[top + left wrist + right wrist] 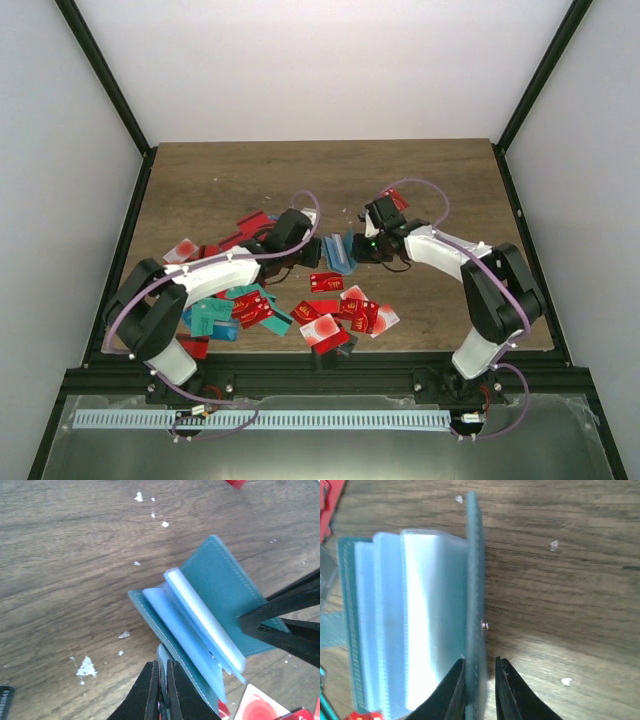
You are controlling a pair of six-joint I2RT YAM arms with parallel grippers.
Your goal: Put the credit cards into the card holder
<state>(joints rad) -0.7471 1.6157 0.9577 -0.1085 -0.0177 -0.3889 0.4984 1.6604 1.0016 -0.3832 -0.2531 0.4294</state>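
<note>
The soft teal folding card holder (338, 252) is pinched by left end effector (161, 667) while right end effector (480, 664) closes on it; both are seen at the holder in the wrist and top views.

Left claw (161, 672) pinched on card holder (220, 585), right claw closing on its cover; arms bent inward

Brown wooden table (420, 180), white flecks (86, 667)

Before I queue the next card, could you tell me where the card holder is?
The card holder is at mid-table in the top view, fanned open between the left gripper and right gripper, the left pinching its strap, the right closing on one cover.
</note>
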